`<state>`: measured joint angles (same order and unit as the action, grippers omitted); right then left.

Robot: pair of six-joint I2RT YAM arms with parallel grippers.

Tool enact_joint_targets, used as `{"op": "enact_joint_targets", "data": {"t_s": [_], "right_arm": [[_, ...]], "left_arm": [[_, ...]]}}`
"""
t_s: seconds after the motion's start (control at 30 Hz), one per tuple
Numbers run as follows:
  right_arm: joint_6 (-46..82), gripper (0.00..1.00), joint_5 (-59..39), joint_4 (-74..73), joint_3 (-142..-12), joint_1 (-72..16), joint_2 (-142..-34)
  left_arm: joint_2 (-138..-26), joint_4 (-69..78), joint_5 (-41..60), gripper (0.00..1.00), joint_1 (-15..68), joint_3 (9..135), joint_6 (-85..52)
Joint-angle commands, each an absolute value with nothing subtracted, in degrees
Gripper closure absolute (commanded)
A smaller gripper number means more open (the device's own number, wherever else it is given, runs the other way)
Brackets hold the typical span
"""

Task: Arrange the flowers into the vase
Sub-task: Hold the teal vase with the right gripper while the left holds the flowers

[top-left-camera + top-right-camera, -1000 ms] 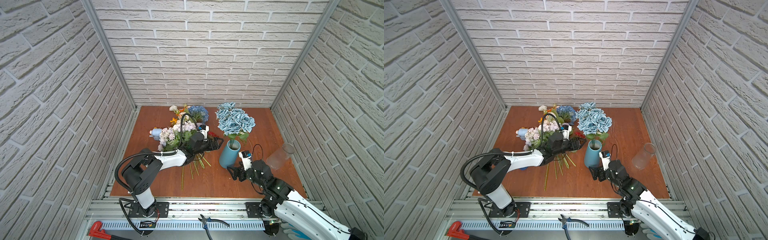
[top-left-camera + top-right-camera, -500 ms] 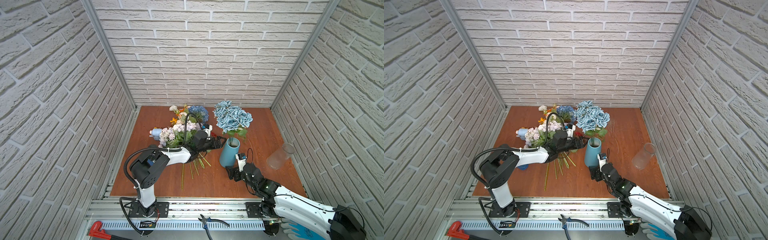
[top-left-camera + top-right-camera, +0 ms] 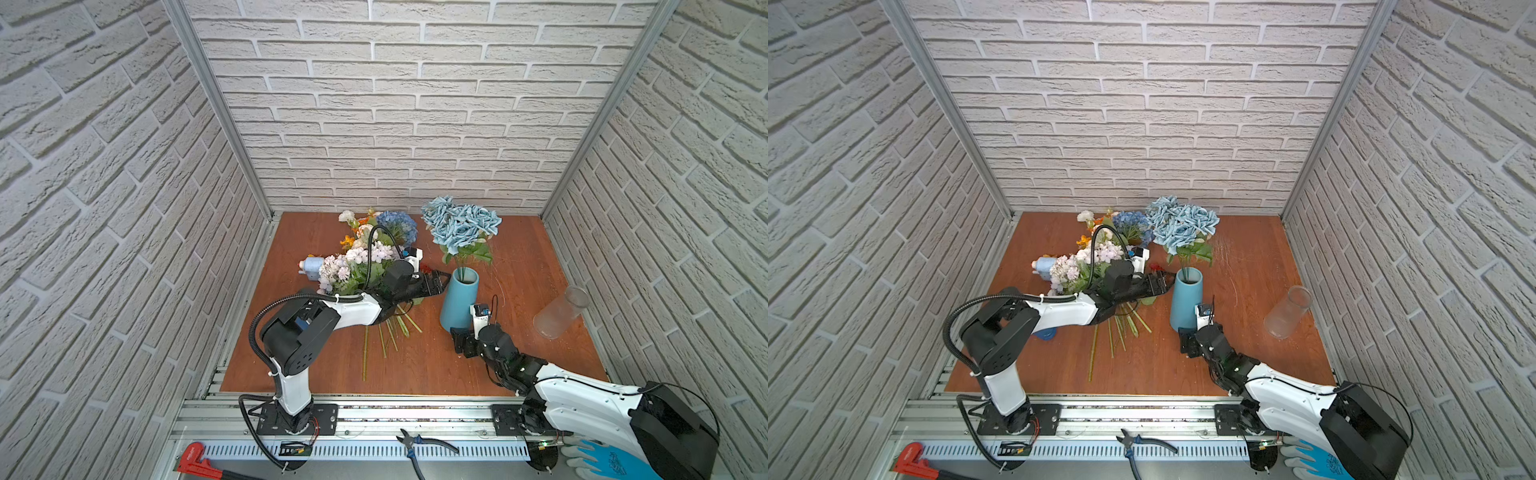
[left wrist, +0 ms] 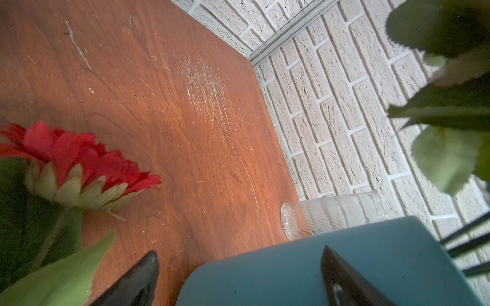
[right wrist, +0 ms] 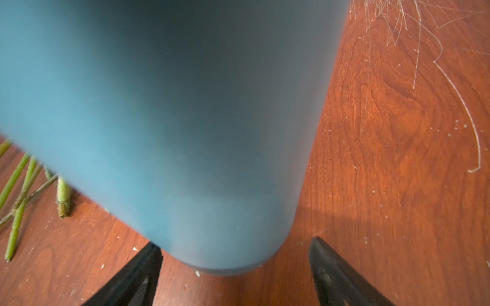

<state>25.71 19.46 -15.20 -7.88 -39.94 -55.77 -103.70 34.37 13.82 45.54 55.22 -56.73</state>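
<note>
Left claw open beside the blue vase neck, right claw open at its base

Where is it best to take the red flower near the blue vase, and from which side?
Grip the green stem just behind the red flower, coming down from above, jaws across it: the flower lies on its side, and petals would probably crush.
</note>
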Motion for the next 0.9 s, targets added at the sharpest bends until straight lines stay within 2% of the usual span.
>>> {"op": "enact_joint_targets", "data": {"t_s": [0.0,0.37,0.87], "right_arm": [[27.16,0.13,21.14,-15.41,-6.86,-40.25,-54.89],[28.93,0.17,17.30,-7.10,-9.45,-41.07,-51.85],[31.17,0.16,21.01,7.16,-11.36,-47.94,-41.91]], "left_arm": [[-103.42,37.97,14.85,0.06,46.45,56.61,-55.79],[-101.36,37.79,13.97,0.06,46.87,54.73,-55.63],[-99.26,36.91,13.19,0.06,46.93,51.30,-55.42]]}}
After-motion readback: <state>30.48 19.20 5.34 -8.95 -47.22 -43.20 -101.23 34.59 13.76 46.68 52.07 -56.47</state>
